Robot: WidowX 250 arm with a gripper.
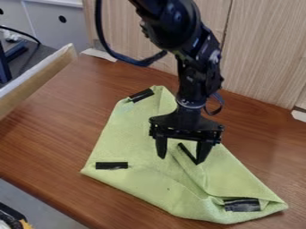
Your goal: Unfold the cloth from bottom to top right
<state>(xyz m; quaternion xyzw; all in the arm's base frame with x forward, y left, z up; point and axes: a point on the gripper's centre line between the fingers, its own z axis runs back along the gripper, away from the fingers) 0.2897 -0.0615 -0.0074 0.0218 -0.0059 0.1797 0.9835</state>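
My gripper hangs over the middle of the green cloth, its two fingers spread apart on either side of a folded edge with a thin black strip. Whether the fingertips touch the fabric I cannot tell. The cloth lies partly folded on the wooden table, with a raised fold running from between the fingers down to the lower right. Black tape marks its top corner, its left corner and its lower right corner.
Wood panels stand behind the table. A light wooden board edges the upper left. A cable loops beside the arm. The table's front edge runs along the lower left.
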